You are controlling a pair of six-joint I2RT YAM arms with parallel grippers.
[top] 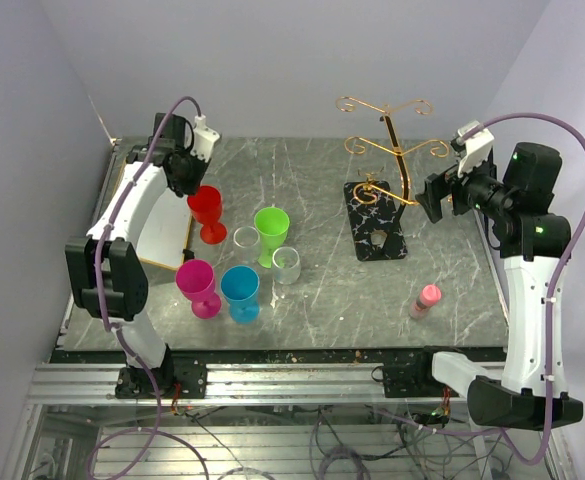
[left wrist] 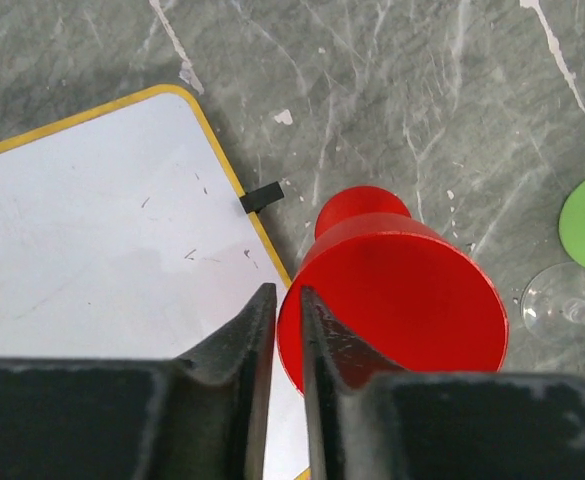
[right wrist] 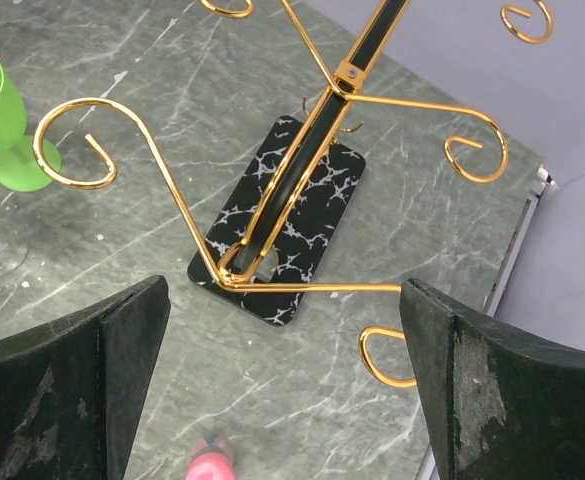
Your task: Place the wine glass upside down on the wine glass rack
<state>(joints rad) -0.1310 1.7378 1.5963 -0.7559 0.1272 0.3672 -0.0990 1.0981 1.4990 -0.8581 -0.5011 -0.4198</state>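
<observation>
A red wine glass [top: 206, 207] stands upright at the back left of the table, beside a whiteboard. My left gripper [top: 199, 190] comes down on it from above. In the left wrist view its jaws [left wrist: 287, 292] are closed to a narrow gap astride the near-left rim of the red glass [left wrist: 402, 290], one finger outside and one inside the bowl. The wine glass rack [top: 397, 150], gold wire on a black marbled base [top: 374, 222], stands at the back right. My right gripper [top: 428, 196] hovers open just right of it, and the rack [right wrist: 302, 170] shows between its fingers [right wrist: 284, 288].
A yellow-edged whiteboard [top: 167, 235] lies at the left. Green [top: 271, 230], pink [top: 198, 285] and blue [top: 240, 290] glasses and two clear glasses [top: 246, 240] [top: 286, 263] stand mid-table. A pink bottle [top: 427, 297] stands at the front right. Walls close the left, back and right.
</observation>
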